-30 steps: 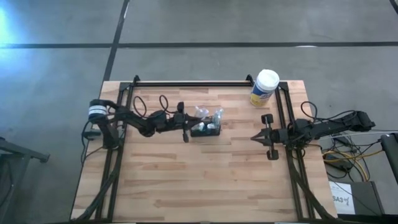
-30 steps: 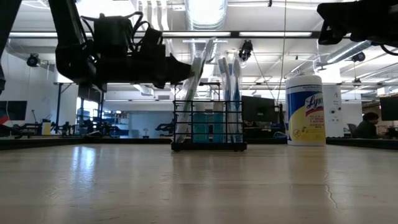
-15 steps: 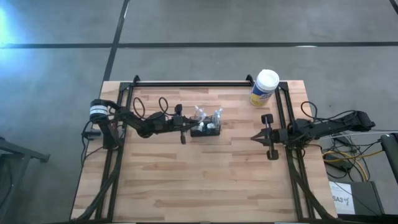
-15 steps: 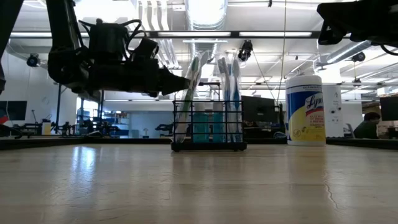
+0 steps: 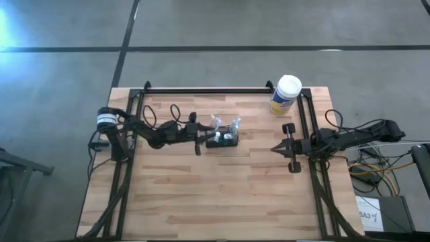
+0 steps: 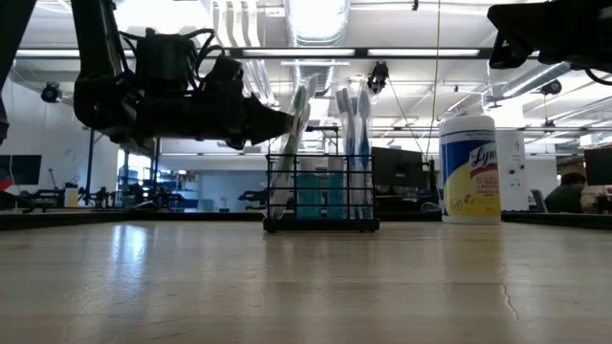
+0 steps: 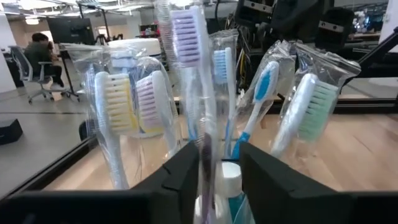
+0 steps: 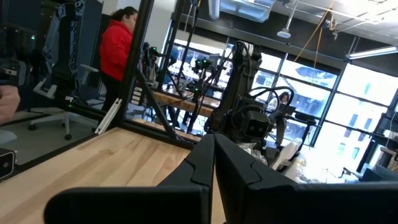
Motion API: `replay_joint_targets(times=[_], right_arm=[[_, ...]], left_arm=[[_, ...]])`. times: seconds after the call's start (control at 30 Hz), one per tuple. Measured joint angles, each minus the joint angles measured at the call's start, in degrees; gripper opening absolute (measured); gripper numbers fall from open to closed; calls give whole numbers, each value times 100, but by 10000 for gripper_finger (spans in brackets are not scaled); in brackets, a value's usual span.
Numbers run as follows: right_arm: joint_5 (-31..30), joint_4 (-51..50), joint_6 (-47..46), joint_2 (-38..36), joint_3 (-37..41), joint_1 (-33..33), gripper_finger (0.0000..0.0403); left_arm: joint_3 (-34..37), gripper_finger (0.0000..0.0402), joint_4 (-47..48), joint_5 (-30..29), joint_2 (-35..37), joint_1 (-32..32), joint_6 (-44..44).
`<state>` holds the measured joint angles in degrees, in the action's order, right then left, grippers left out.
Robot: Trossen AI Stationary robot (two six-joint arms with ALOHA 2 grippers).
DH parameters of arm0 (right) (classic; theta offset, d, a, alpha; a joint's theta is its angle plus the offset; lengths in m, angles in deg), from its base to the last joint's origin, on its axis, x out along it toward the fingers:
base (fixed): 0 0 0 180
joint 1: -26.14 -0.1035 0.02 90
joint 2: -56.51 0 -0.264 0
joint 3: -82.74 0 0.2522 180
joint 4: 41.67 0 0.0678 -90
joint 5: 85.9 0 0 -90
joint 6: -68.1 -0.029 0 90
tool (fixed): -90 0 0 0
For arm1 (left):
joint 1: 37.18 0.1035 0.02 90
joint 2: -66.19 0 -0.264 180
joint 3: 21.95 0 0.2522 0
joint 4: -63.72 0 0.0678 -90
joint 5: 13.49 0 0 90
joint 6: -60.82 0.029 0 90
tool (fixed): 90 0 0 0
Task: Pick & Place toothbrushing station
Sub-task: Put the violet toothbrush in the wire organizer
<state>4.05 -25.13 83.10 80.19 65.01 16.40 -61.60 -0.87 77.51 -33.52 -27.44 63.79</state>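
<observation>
The caddy [image 5: 222,140] stands on the table [image 5: 215,202] just below frame centre in the high view, its long axis left-right. The left gripper [image 5: 200,139] is at its left end, far nearer than the right gripper [image 5: 277,148], which waits pinched shut at right. In the left wrist view 2 fingers [image 7: 181,176] stand slightly apart around a wrapped toothbrush [image 7: 186,56]; whether they grip it is unclear.
</observation>
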Motion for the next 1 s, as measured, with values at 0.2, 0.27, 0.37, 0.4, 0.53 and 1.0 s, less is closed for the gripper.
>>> replay_joint_targets(times=[0.2, 0.27, 0.37, 0.4, 0.53, 1.0], right_arm=[[2, 0, 0, 4, 0, 0, 8], [0, 1, 0, 4, 0, 0, 8], [1, 0, 0, 4, 0, 0, 8], [1, 1, 0, 4, 0, 0, 8], [2, 2, 0, 4, 0, 0, 8], [0, 7, 0, 4, 0, 2, 8]], left_arm=[[-1, 148, -3, 1, 127, 0, -62], [-2, 152, 10, 2, 200, -1, -73], [-2, 152, 235, 0, 393, -4, -73], [-2, 151, 317, -12, 471, -4, -75], [-54, 152, 768, -67, 773, -4, -139], [-1964, 156, 5180, -415, 1940, -11, 536]])
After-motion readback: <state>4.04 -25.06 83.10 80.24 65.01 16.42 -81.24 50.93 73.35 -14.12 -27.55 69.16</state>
